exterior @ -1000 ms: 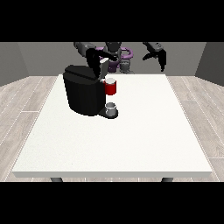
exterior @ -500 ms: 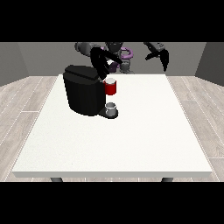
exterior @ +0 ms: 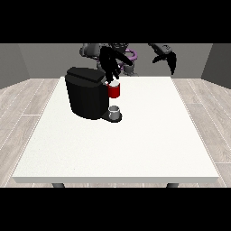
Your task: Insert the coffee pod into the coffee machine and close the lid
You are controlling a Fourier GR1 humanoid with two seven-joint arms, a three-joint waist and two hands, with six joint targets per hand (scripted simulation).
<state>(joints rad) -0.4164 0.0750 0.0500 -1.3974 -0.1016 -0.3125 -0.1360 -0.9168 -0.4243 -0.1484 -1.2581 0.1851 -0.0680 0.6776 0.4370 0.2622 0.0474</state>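
A black coffee machine (exterior: pixel 86 92) stands on the left part of the white table (exterior: pixel 135 144). At its front sits a red pod holder (exterior: pixel 114 90) with a white pod top showing in it. A grey cup (exterior: pixel 114 112) stands on the drip base below. The hand at the view's left (exterior: pixel 110 64) hangs just above the machine's front and the red holder, fingers pointing down and spread. The hand at the view's right (exterior: pixel 167 56) is raised high over the table's far right, holding nothing, fingers relaxed.
The robot's torso (exterior: pixel 122 54) is behind the table's far edge. Wooden floor (exterior: pixel 22 103) surrounds the table. The table's front and right parts are bare white surface.
The hand at the view's left has come down toward the machine's front. The hand at the view's right has stayed at about the same height and moved slightly outward.
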